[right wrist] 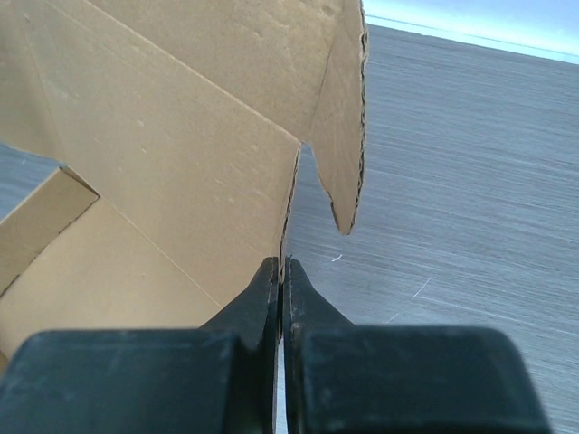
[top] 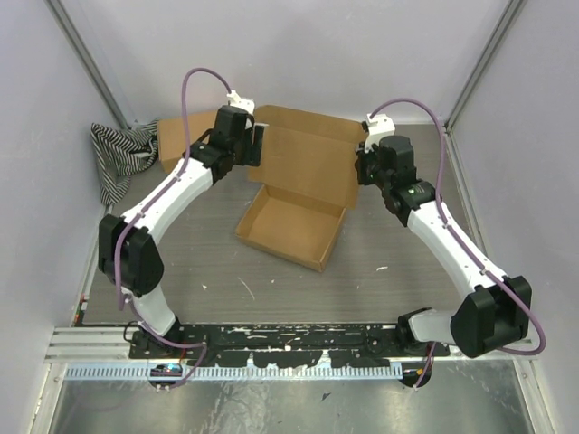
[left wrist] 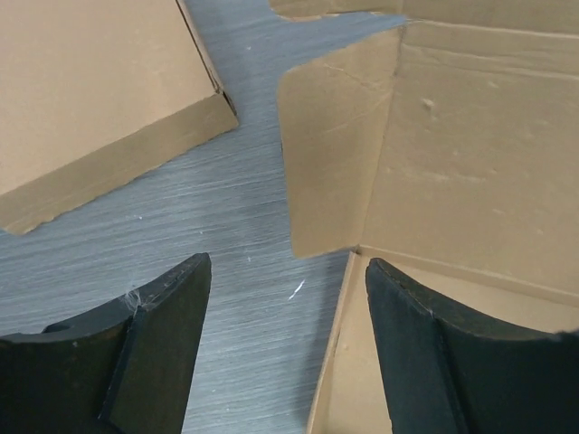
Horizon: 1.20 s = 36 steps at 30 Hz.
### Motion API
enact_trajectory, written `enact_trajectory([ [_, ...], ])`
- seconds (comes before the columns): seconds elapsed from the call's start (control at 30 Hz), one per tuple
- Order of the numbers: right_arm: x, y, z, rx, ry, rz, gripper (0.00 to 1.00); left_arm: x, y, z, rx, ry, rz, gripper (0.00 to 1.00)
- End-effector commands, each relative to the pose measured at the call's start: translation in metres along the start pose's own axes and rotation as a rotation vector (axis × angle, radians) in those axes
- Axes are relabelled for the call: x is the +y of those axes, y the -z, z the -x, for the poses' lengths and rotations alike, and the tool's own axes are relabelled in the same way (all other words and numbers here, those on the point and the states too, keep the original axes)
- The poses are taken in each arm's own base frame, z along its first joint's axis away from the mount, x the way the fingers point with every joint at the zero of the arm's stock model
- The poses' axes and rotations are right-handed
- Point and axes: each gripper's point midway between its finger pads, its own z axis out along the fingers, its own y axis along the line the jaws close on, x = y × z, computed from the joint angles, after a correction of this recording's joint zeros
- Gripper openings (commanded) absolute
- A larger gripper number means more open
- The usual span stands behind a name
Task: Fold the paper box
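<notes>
The paper box (top: 291, 226) is a brown cardboard tray at the table's middle with its lid panel (top: 308, 154) raised at the back. My left gripper (top: 257, 145) is open at the lid's left edge; in the left wrist view (left wrist: 288, 271) the tray's left wall shows far below between its fingers, next to the lid's side flap (left wrist: 330, 154). My right gripper (top: 362, 163) is shut on the lid's right edge; in the right wrist view (right wrist: 281, 268) the cardboard edge (right wrist: 291, 203) runs between the pads, with a side flap (right wrist: 344, 108) above.
Another brown cardboard box (top: 176, 140) lies at the back left, also seen in the left wrist view (left wrist: 99, 99). A black-and-white striped cloth (top: 122, 154) lies beside it against the left wall. White walls enclose the table on three sides.
</notes>
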Motion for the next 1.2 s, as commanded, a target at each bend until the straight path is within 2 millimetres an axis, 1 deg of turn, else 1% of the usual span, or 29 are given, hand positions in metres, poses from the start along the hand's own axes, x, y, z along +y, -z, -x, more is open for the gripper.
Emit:
enact_trajectory([
  [0.0,0.014,0.021,0.022,-0.089,0.012,0.089,0.01,0.008,-0.014,0.008,0.04,0.006,-0.036,0.76],
  [0.07,0.016,0.025,0.02,-0.085,0.012,0.101,0.01,0.014,-0.02,0.012,0.039,0.019,-0.037,0.76],
  [0.3,0.025,0.036,0.021,-0.077,0.026,0.155,0.01,0.018,-0.026,0.035,-0.034,0.052,-0.132,0.77],
  [0.43,0.026,0.038,0.022,-0.078,0.029,0.163,0.01,0.012,-0.032,0.044,-0.043,0.134,-0.333,0.78],
  [0.5,0.026,0.038,0.022,-0.076,0.031,0.165,0.01,0.014,-0.034,0.049,-0.048,0.196,-0.432,0.76],
  [0.6,0.027,0.037,0.021,-0.072,0.033,0.169,0.01,0.017,-0.034,0.056,-0.071,0.243,-0.512,0.74],
  [0.8,0.029,0.036,0.02,-0.067,0.034,0.182,0.01,0.009,-0.042,0.054,-0.043,0.251,-0.582,0.73],
  [0.87,0.029,0.037,0.02,-0.062,0.035,0.184,0.01,0.006,-0.047,0.051,-0.029,0.256,-0.595,0.72],
  [1.0,0.031,0.036,0.019,-0.054,0.034,0.192,0.01,-0.001,-0.051,0.047,-0.009,0.269,-0.637,0.69],
  [1.17,0.033,0.036,0.019,-0.048,0.034,0.203,0.01,0.003,-0.058,0.041,0.016,0.273,-0.603,0.63],
])
